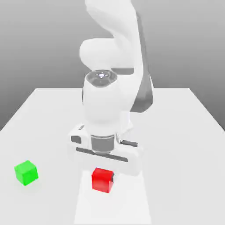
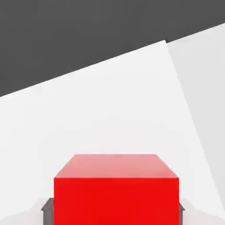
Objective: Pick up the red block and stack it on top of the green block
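The red block (image 1: pixel 102 180) is near the table's front edge, directly under my hand. My gripper (image 1: pixel 103 175) reaches down around it, and a dark finger (image 1: pixel 113 179) presses against the side toward the exterior view's right. In the hand view the red block (image 2: pixel 116 193) is very close, with dark pads (image 2: pixel 47 205) touching both of its sides, so the gripper is shut on it. I cannot tell whether the block is off the surface. The green block (image 1: pixel 26 172) stands alone on the table, well off to the exterior view's left.
The white table (image 1: pixel 176 132) stretches out on both sides of the arm. The arm's white body (image 1: pixel 110 52) rises behind the hand at the table's middle. A dark floor lies beyond the table's far edge (image 2: pixel 88 35).
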Controlling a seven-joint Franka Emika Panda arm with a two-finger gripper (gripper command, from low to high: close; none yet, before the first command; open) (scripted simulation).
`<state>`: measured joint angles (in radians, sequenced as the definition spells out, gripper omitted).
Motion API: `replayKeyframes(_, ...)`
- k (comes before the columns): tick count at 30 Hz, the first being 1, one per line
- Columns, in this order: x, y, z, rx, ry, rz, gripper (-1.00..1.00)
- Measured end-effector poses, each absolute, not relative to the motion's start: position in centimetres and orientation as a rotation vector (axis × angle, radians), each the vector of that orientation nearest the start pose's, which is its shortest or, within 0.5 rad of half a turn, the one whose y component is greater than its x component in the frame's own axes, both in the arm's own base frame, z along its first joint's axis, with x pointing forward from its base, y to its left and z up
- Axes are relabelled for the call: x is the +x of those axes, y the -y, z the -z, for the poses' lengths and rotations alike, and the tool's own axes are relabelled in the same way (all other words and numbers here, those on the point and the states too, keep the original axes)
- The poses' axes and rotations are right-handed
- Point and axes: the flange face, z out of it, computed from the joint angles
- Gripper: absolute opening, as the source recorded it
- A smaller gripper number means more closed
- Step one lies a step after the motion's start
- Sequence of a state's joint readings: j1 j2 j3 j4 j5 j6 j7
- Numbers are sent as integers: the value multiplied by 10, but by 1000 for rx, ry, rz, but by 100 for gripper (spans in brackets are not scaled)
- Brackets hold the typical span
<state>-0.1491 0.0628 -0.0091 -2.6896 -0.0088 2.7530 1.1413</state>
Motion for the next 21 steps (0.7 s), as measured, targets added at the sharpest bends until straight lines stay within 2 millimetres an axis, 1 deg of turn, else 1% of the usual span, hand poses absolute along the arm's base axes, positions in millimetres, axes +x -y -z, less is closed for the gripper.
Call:
replayKeyframes(3, 397, 124, -221, -2236, -2215, 7, -100)
replayKeyframes(6, 378, 181, -230, -1913, -2500, 8, -100)
replayKeyframes(9, 352, 234, -238, -1554, -2735, 7, -100)
replayKeyframes(11, 331, 267, -243, -1300, -2862, 4, -100)
replayKeyframes(12, 319, 283, -242, -1186, -2909, 3, -100)
replayKeyframes(13, 311, 293, -236, -1118, -2935, 3, -100)
replayKeyframes(14, 319, 286, -227, -1143, -2924, 3, -100)
replayKeyframes(17, 323, 282, -195, -1153, -2921, 2, -100)
replayKeyframes(18, 322, 281, -186, -1152, -2922, 2, 100)
replayKeyframes(21, 322, 281, -186, -1152, -2922, 2, 100)
